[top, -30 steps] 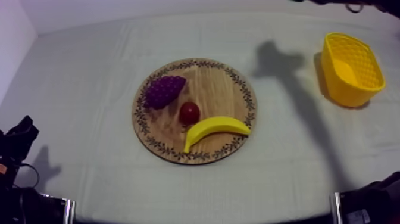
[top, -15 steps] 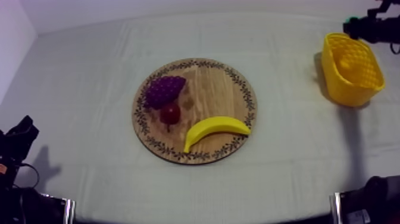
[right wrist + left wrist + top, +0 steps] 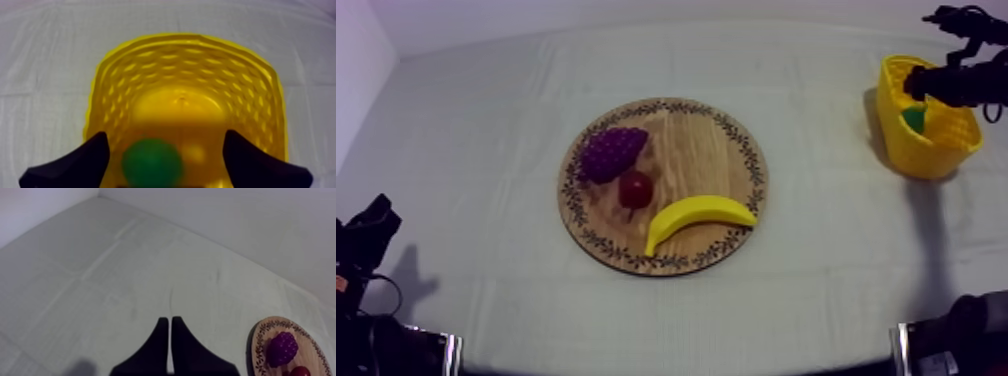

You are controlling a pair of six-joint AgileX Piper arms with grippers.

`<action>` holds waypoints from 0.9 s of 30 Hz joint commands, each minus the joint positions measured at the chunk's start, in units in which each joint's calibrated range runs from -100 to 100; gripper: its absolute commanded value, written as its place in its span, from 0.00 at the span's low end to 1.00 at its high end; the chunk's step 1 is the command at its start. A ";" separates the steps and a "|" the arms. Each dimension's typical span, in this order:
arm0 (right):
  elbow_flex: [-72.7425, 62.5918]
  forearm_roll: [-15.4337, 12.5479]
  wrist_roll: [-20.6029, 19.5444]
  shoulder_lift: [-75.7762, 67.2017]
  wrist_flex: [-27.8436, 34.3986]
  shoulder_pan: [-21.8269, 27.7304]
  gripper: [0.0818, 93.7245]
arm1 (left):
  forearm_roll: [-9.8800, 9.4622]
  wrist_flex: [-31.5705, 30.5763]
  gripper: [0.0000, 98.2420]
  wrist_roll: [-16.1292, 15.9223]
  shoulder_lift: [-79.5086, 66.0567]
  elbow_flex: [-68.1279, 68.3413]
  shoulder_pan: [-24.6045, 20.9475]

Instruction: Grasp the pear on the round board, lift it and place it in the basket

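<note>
Pear [image 3: 152, 162]: round, green, sits inside basket [image 3: 120, 75] between wide-apart fingers [image 3: 75, 165] of R gripper [image 3: 165, 134]. L gripper [image 3: 167, 319] closed on nothing over cloth [image 3: 100, 288]. Its view catches grapes [image 3: 281, 348] on board [image 3: 257, 338]; top view adds banana [image 3: 698, 220].

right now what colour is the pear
Green. It shows best in the right wrist view, where the pear is over the yellow basket.

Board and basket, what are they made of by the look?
The board looks like wood, matte: grain streaks, dark leaf pattern round the rim. The basket is probably moulded plastic, faintly glossy: uniform yellow, regular lattice wall.
</note>
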 commanded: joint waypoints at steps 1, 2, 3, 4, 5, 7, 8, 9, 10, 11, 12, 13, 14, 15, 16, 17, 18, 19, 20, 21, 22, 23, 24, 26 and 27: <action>0.15 -0.30 0.17 0.03 -0.12 0.09 0.71 | -0.02 0.01 0.00 0.00 0.02 0.02 -0.02; 0.23 -0.38 0.19 0.01 -0.26 0.15 0.70 | -0.02 0.01 0.00 0.00 0.02 0.02 -0.02; 0.32 -0.49 0.22 -0.06 -0.43 0.20 0.70 | -0.02 0.01 0.00 0.00 0.02 0.02 -0.02; 0.44 -0.61 0.27 -0.21 -0.62 0.25 0.68 | -0.02 0.01 0.00 0.00 0.02 0.02 -0.02; 0.57 -0.69 0.34 -0.42 -0.80 0.29 0.66 | -0.02 0.01 0.00 0.00 0.02 0.02 -0.02; 0.86 -1.03 0.72 -0.98 -1.21 0.34 0.60 | -0.02 0.01 0.00 0.00 0.02 0.02 -0.02; 1.03 -1.37 1.13 -1.34 -1.33 0.35 0.57 | -0.02 0.01 0.00 0.00 0.02 0.02 -0.02; 1.24 -1.72 1.63 -1.72 -1.44 0.36 0.53 | -0.02 0.01 0.00 0.00 0.02 0.02 -0.02; 1.53 -2.08 2.12 -2.16 -1.52 0.37 0.50 | -0.02 0.01 0.00 0.00 0.02 0.02 -0.02; 1.82 -2.45 2.60 -2.57 -1.58 0.37 0.45 | -0.02 0.01 0.00 0.00 0.02 0.02 -0.02; 2.20 -2.88 3.10 -2.96 -1.62 0.35 0.39 | -0.02 0.01 0.00 0.00 0.02 0.02 -0.02; 2.60 -3.35 3.58 -3.34 -1.62 0.34 0.33 | -0.02 0.01 0.00 0.02 0.02 0.02 -0.02; 3.04 -3.76 3.97 -3.73 -1.62 0.28 0.27 | -0.02 0.01 0.00 0.01 0.02 0.02 -0.02; 3.49 -4.09 4.22 -4.10 -1.65 0.22 0.22 | -0.02 0.01 0.00 0.00 0.02 0.02 -0.02; 3.96 -4.35 4.33 -4.54 -1.71 0.15 0.17 | -0.02 0.01 0.00 0.01 0.02 0.02 -0.02; 4.43 -4.70 4.47 -5.03 -1.76 0.11 0.12 | -0.02 0.01 0.00 0.02 0.02 0.02 -0.02; 4.89 -5.17 4.70 -5.62 -1.82 0.05 0.08 | -0.02 0.01 0.00 0.02 0.02 0.02 -0.02; 5.38 -5.76 5.03 -6.35 -1.93 -0.01 0.06 | -0.02 0.01 0.00 0.00 0.02 0.02 -0.02; 5.86 -6.54 5.55 -7.21 -2.15 -0.05 0.04 | -0.02 0.01 0.00 0.00 0.02 0.02 -0.02; 6.33 -7.52 6.20 -8.25 -2.38 -0.11 0.03 | -0.02 0.01 0.00 0.00 0.02 0.02 -0.02; 6.82 -8.65 6.87 -9.43 -2.62 -0.17 0.02 | -0.02 0.01 0.00 0.00 0.02 0.02 -0.02; 7.40 -9.82 7.45 -10.79 -2.97 -0.23 0.02 | -0.02 0.01 0.00 0.00 0.02 0.02 -0.02; 8.07 -10.93 7.94 -12.28 -3.42 -0.32 0.01 | -0.02 0.01 0.00 0.00 0.02 0.02 -0.02; 9.99 -12.49 8.49 -15.69 -4.38 -0.56 0.01 | -0.02 0.01 0.00 0.00 0.02 0.02 -0.02; 11.32 -12.96 8.43 -17.57 -5.06 -0.78 0.01 | -0.02 0.01 0.00 0.00 0.02 0.02 -0.02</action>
